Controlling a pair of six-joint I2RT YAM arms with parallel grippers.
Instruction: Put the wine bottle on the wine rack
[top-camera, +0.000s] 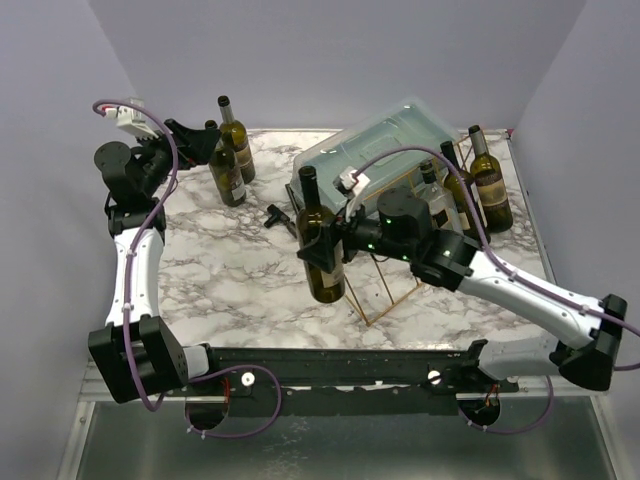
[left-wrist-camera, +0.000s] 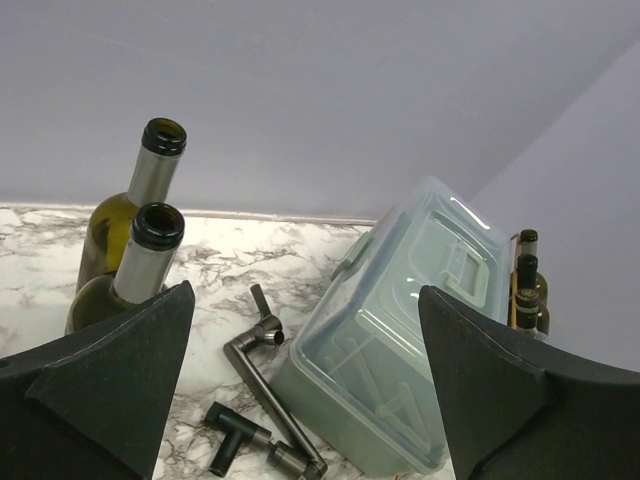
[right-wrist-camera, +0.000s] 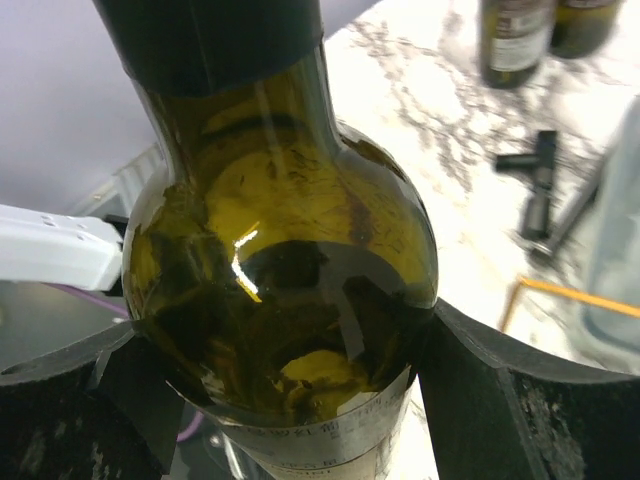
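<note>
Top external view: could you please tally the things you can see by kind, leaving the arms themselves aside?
Wine bottles: 6 (one held in the right hand, two back left, three back right)
Wine rack: 1
Lidded plastic box: 1
Cluster of dark metal fittings: 1
Total: 9

Plastic box, spare bottles, blk pipe bits
</note>
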